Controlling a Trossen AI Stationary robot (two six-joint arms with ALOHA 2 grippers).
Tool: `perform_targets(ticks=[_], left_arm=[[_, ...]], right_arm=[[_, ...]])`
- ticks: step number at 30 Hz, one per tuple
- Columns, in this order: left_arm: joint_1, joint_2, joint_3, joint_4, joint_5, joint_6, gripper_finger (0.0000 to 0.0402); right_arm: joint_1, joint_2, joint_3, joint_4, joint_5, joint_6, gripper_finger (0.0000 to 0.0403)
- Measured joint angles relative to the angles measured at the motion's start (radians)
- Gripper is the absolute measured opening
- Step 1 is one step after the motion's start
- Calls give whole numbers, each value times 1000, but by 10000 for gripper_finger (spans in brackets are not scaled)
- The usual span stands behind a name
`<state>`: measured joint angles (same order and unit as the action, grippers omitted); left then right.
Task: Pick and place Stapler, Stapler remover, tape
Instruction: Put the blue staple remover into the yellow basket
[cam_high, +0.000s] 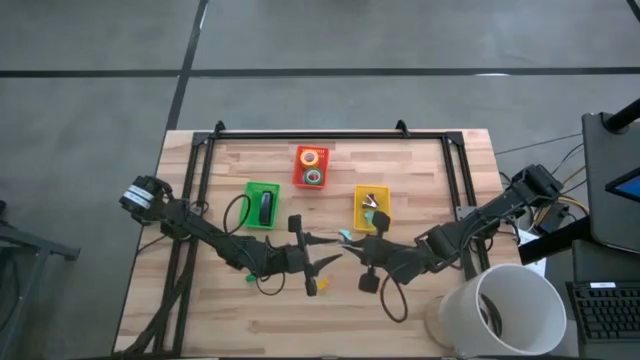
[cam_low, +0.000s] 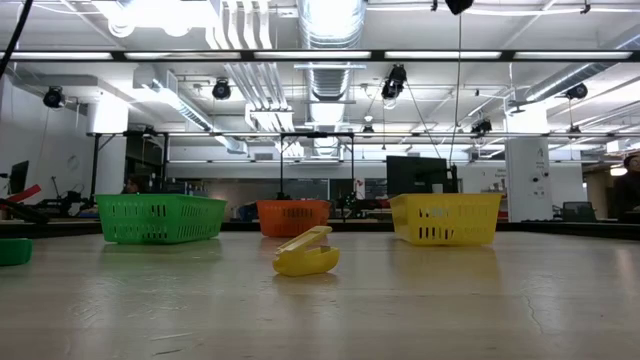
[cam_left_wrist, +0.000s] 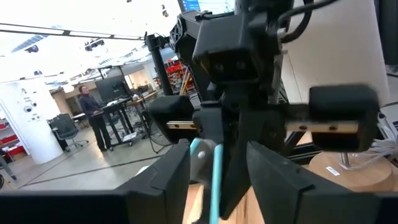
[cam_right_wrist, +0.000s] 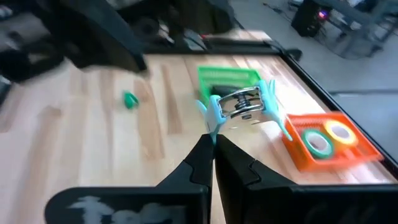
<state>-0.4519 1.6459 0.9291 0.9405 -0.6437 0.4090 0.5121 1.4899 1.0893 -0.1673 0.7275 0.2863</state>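
Fingertips of the right gripper (cam_right_wrist: 213, 144) pinch one teal-and-silver claw-shaped staple remover (cam_right_wrist: 244, 109) handle mid-table while the left gripper (cam_left_wrist: 217, 177) stands parted around it; such shallow purchase risks slippage before the yellow plastic basket (cam_high: 356, 212)

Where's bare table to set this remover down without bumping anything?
Free: the wood left of the green basket, and the strip between the orange basket and yellow basket. Crowded: centre front, where left gripper and right gripper meet, beside the yellow piece.
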Motion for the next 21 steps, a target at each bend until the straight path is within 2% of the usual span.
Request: perform_targets(ticks=[4, 12, 21], left_arm=[[0, 0, 0, 0, -1, 1, 170], [1, 0, 0, 1, -6, 0, 168], [1, 0, 0, 1, -9, 0, 167]], right_arm=[[-1, 0, 0, -115, 40, 67, 8], [-55, 0, -24, -385, 111, 287, 8], [-162, 0, -148, -405, 93, 422, 8]])
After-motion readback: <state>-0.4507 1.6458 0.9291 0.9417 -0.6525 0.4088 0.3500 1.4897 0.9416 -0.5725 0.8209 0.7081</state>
